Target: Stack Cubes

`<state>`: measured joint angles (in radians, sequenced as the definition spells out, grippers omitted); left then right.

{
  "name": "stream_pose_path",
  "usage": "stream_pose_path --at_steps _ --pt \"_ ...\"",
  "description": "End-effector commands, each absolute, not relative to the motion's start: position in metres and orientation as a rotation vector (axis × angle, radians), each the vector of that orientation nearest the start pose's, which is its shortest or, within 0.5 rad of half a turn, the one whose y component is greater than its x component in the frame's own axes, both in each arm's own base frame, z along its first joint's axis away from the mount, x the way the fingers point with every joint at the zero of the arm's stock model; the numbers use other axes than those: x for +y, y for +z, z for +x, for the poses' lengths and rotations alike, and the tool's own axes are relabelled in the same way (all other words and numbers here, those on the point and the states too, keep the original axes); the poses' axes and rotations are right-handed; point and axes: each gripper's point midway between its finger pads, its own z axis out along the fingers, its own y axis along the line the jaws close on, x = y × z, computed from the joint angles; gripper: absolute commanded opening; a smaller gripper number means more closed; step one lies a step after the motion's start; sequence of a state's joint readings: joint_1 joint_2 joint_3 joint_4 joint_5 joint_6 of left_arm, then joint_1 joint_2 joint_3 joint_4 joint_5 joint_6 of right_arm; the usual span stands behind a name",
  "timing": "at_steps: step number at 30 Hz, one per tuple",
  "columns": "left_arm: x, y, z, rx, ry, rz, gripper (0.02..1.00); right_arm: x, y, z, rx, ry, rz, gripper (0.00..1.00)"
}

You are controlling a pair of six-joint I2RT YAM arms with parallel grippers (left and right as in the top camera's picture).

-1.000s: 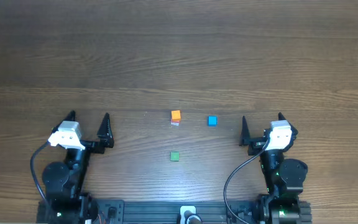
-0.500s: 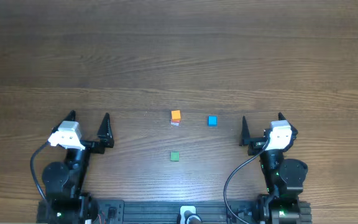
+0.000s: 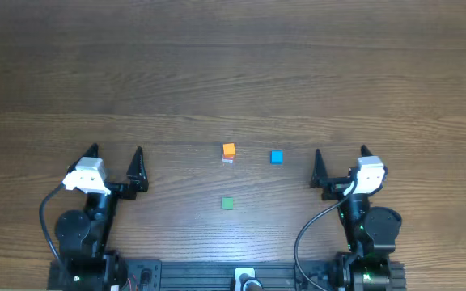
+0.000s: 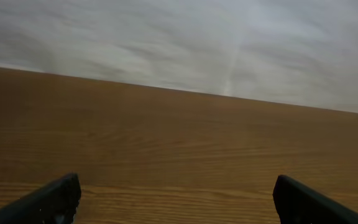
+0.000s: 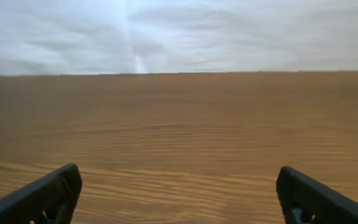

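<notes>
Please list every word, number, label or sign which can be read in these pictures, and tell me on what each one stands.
No text can be read in any view.
Orange cube, blue cube, green cube: plain faces, no marks visible.
Wooden table: only grain.
Left pincer and right pincer: no print visible.
Small white part on the rail at the top view's bottom edge: too small to tell whether it bears print.

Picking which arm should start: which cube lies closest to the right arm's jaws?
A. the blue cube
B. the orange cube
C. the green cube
A: in the top view the blue cube sits nearest the right arm's jaws; the orange cube and green cube lie farther off.
</notes>
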<state>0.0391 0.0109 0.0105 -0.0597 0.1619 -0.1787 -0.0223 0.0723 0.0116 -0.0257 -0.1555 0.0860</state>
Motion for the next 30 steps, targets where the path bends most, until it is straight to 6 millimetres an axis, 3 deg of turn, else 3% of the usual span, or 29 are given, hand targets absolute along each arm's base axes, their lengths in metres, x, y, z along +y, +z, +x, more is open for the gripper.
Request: stream_pose_path --at_steps 1,6,9,17,22,30 --pt "-0.018 0.16 0.245 1.636 -0.232 -0.039 1.0 0.053 0.191 0.24 1.663 0.459 -0.03 0.993" --pt "-0.018 0.16 0.245 1.636 -0.231 -0.039 1.0 0.074 0.228 0.242 1.874 0.6 -0.071 0.993" --pt "-0.018 0.16 0.245 1.637 -0.232 -0.039 1.0 0.083 0.236 0.251 2.061 0.673 -0.046 0.991" --pt "-0.018 0.16 0.245 1.637 -0.232 -0.039 1.0 0.133 0.204 0.232 2.548 0.709 -0.109 0.993" --pt "-0.018 0.16 0.245 1.637 -0.232 -0.039 1.0 0.181 0.187 0.217 2.678 0.664 -0.201 0.993" --pt "-0.018 0.16 0.245 1.637 -0.232 -0.039 1.0 0.222 0.137 0.192 2.867 0.449 -0.113 0.991"
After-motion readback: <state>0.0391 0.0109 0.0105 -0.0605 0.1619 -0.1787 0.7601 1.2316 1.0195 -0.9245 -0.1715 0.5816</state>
